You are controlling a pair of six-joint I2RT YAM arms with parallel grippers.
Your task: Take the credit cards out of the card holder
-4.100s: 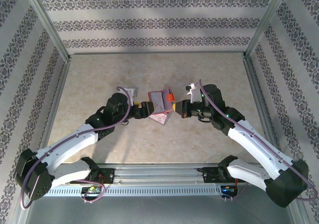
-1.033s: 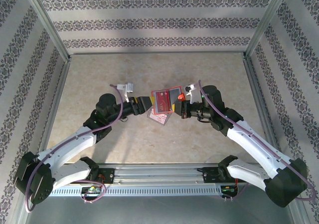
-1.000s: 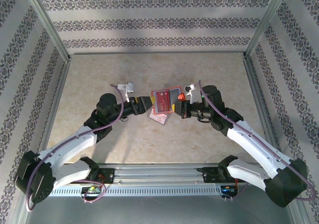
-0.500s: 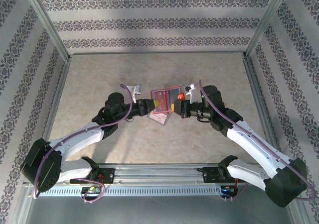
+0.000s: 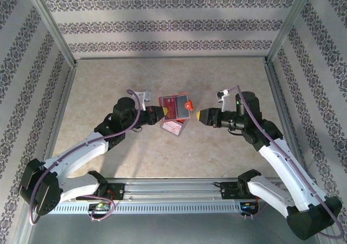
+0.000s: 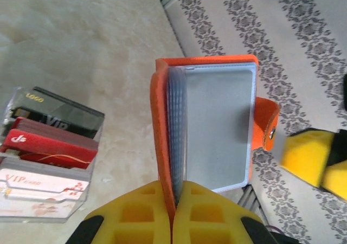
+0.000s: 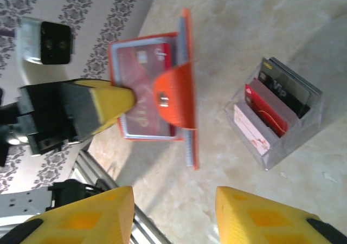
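My left gripper (image 5: 157, 113) (image 6: 174, 192) is shut on the left edge of the card holder (image 5: 174, 106) (image 6: 209, 130) (image 7: 157, 100), an orange folding wallet held open above the table. Its grey-blue inner pockets (image 6: 217, 127) face the left wrist camera, and its rounded snap tab (image 6: 265, 124) (image 7: 173, 95) sticks out to the side. A reddish card (image 7: 143, 89) shows through a clear pocket in the right wrist view. My right gripper (image 5: 199, 114) (image 7: 174, 211) hangs open a short way to the right of the holder, with nothing between its fingers.
A clear plastic box (image 5: 174, 127) (image 6: 46, 154) (image 7: 276, 116) with red, black and white cards stands on the beige table (image 5: 227, 70) just below the holder. Patterned walls (image 5: 162, 27) enclose the table on three sides.
My right gripper has let go of the card holder and pulled back to the right, now open. The left gripper has closed in and taken the holder, which has shifted slightly left.
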